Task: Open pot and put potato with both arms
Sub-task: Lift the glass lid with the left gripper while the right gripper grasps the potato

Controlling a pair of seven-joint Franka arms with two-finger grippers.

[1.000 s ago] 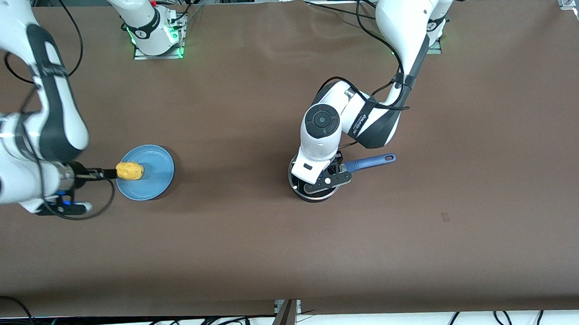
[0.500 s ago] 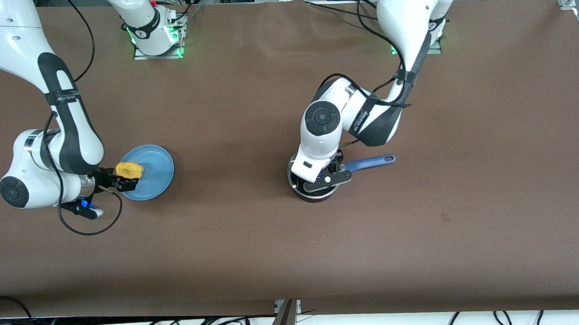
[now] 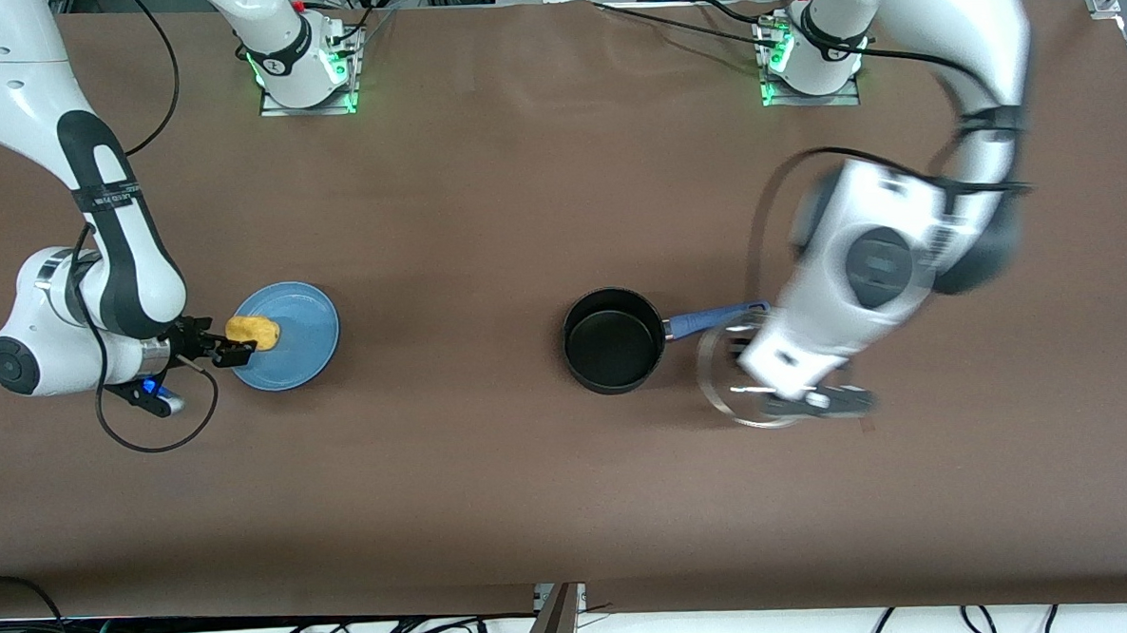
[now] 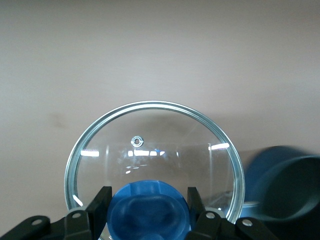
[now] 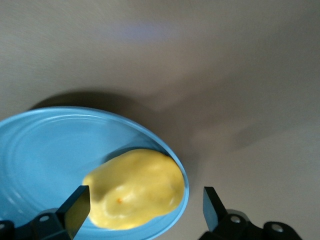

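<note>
Pot point(image 3: 613, 341) uncovered, sits on table point(image 3: 494, 472) approx. mid-table, somewhat toward left arm's end. Interior black, nothing seen inside. Blue handle point(image 3: 716, 316) points toward left arm's end of table.

Left gripper point(image 3: 795, 397) is up over bare table just beside the pot handle's tip, on the side toward front cam. Arm blurred in front view. It grips the glass lid point(image 4: 155, 165) by its blue knob point(image 4: 148, 210): left wrist view shows both fingers point(image 4: 99, 207) pressed against the knob's sides, lid hanging under gripper, metal rim intact, small vent hole visible. In front view lid point(image 3: 739, 375) appears as a clear ring w/ metal edge, clear of the pot, overlapping the handle tip in that view. Blue pot wall point(image 4: 285, 185) at edge of left wrist view, blurred.

Potato point(image 3: 252, 331) lies on blue plate point(image 3: 301, 352), at the plate's edge toward right arm's end of table. Plate well apart from pot, toward right arm's end.

Right gripper point(image 3: 227, 348) low at plate's edge, right by potato. Right wrist view: fingers point(image 5: 75, 207) spread apart w/ potato point(image 5: 135, 187) between them; one finger just beside potato, the other w/ a clear gap. Not gripping. Plate rim point(image 5: 45, 150) under the potato.
</note>
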